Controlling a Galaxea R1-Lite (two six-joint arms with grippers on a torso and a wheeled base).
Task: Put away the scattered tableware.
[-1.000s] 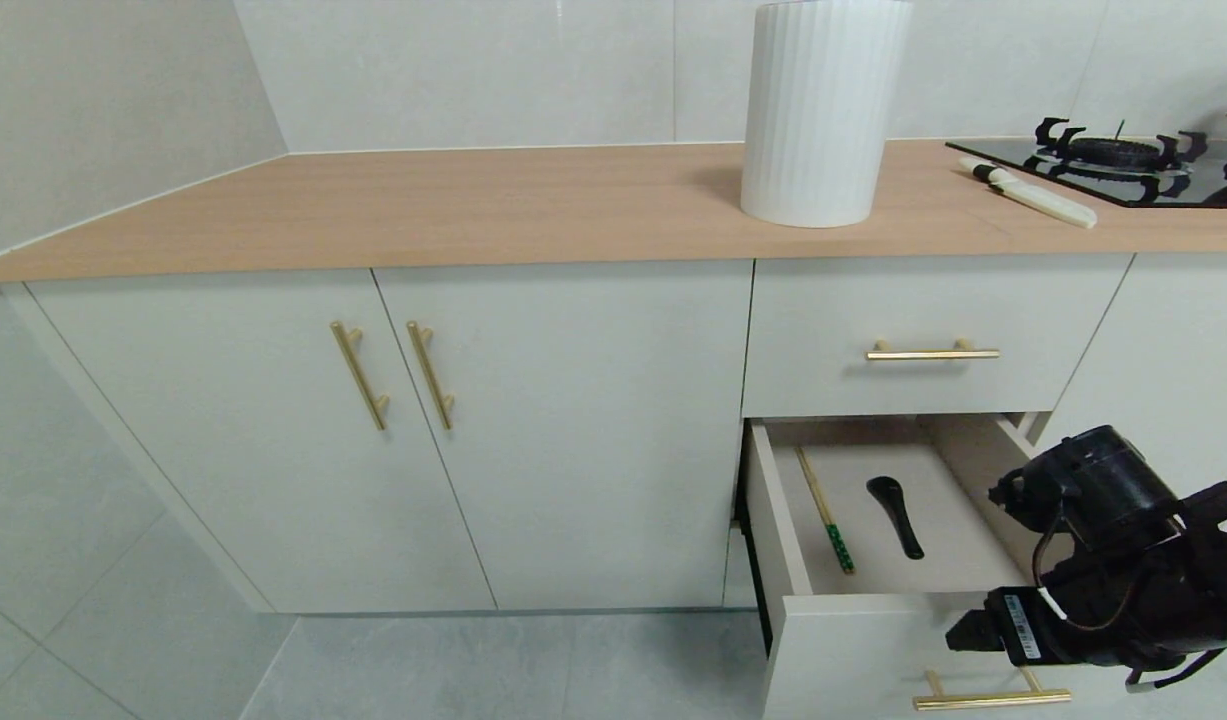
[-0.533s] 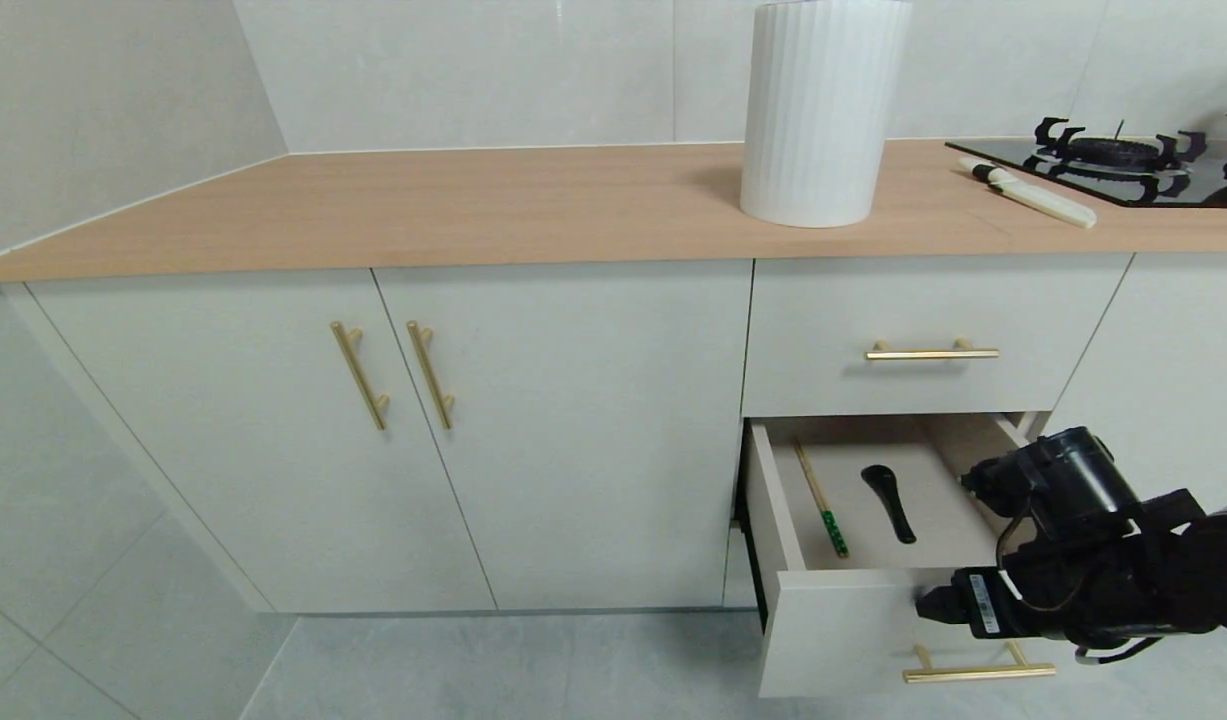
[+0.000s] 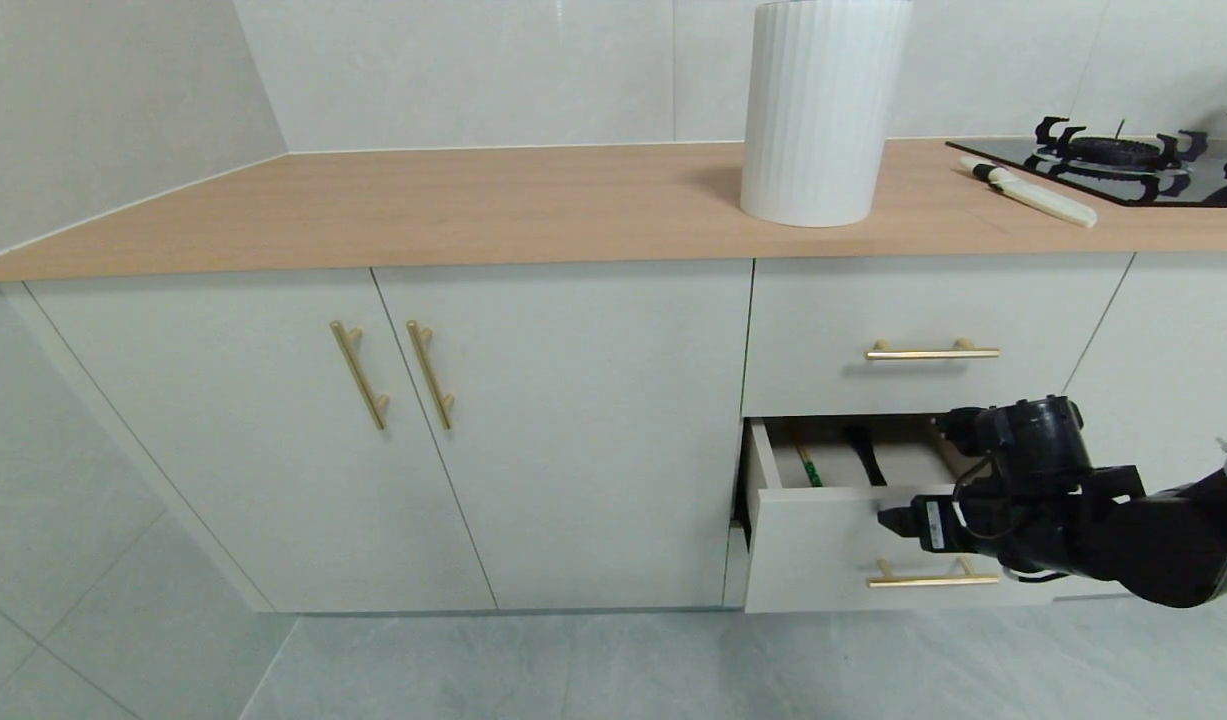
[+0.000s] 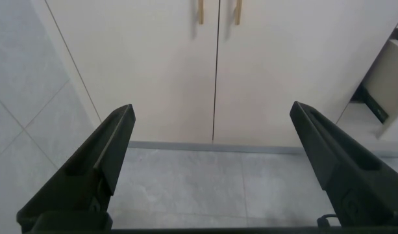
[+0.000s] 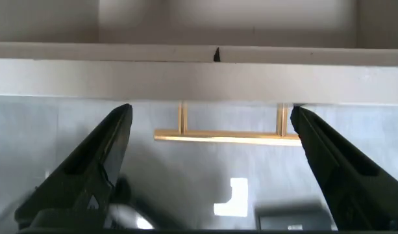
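Matt white drawer front (image 3: 813,550), brassy metal handle (image 3: 918,580), matt wood-grain countertop (image 3: 473,210)

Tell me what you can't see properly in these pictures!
- Green-ended stick, head view: partly hidden behind the drawer front.
- Black utensil, head view: same front may hide its near end; kind unclear.
- White ribbed container, head view: top cut off by the upper edge.
- Right pincer, head view: its own housing hides whether it touches the drawer front.

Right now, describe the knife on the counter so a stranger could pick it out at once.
Follow the wooden countertop to its right end, where a black gas hob sits. The knife lies flat by the hob's near-left edge, right of the tall white ribbed container. It alone is slim, cream and lying down.
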